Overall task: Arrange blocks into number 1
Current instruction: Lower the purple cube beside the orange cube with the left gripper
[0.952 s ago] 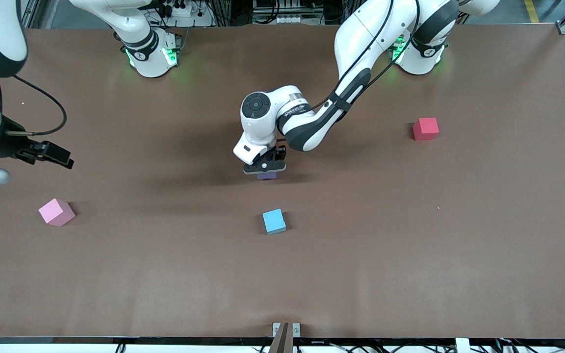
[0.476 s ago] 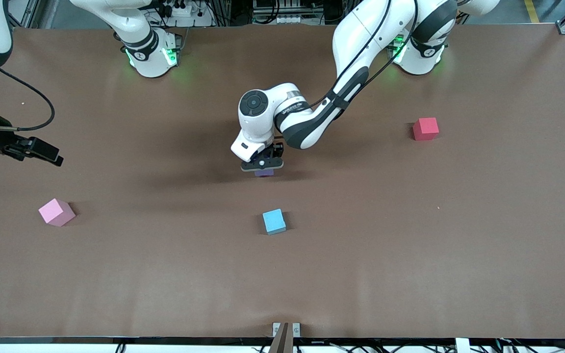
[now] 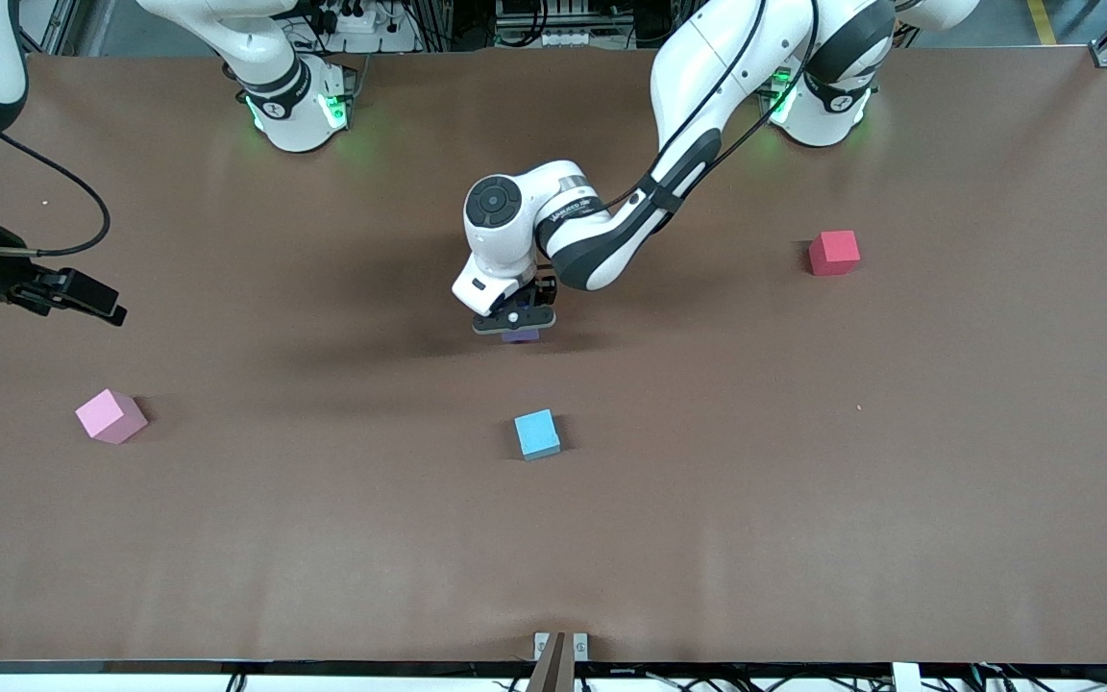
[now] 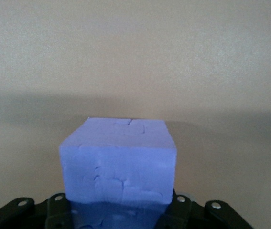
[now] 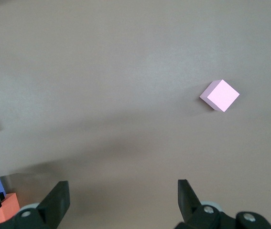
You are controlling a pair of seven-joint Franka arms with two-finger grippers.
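Left hand [image 3: 515,325] clenched on small matte purple foam cube [image 4: 118,164] over mid-desk, right hand [image 5: 121,202] released, waiting over desk's end; risk: soft foam squeezing, landing skewed on release.

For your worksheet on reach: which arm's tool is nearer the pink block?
Right. The right tool hangs open above the pink block; the left tool, mid-table, grips the purple block.

Five blocks [image 3: 537,434]; two pincers [image 3: 515,324].
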